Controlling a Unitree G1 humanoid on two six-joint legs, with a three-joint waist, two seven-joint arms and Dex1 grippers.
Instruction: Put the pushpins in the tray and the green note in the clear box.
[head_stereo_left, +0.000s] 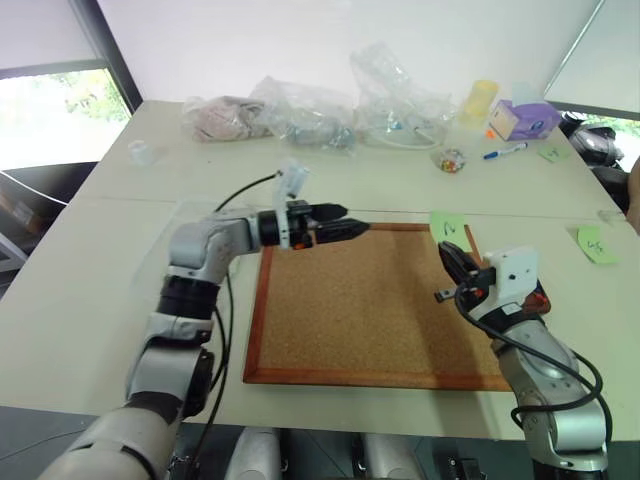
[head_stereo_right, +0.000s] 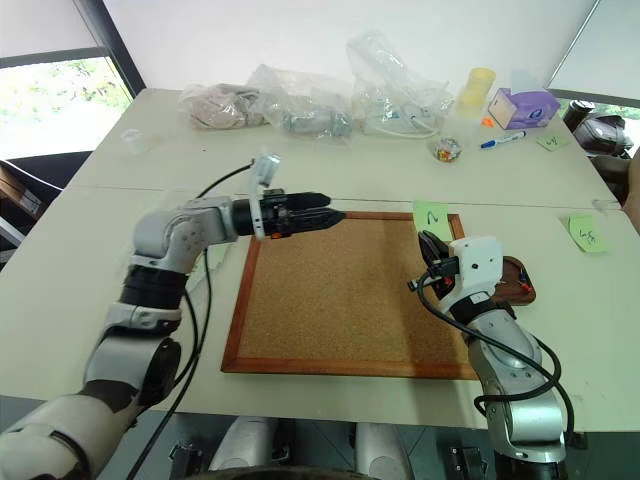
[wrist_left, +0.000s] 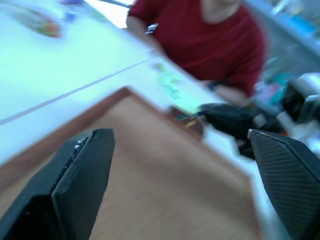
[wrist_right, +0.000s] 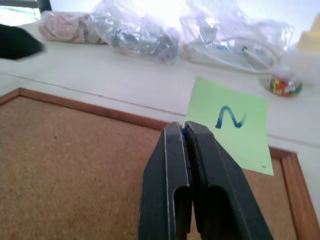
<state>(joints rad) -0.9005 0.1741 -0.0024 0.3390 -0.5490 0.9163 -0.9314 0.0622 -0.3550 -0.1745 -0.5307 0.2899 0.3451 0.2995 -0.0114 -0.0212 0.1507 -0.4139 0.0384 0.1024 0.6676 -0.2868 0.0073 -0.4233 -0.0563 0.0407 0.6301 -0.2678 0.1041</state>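
The light green square sticky note with a squiggle like an "N" (wrist_right: 231, 131) lies on the far right corner of the wood-framed corkboard (head_stereo_left: 370, 310). The right gripper (wrist_right: 186, 131) hovers just before it, fingers pressed together (a speck of blue shows at the tips). The left gripper (wrist_left: 180, 165) reaches level over the board's far edge, fingers wide apart, holding nothing. The small dark brown tray (head_stereo_right: 515, 280) sits beside the board's right edge on the pale surface (head_stereo_left: 100, 250).

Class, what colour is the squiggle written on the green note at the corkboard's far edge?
Blue, on the green note; clearest in the right wrist view.
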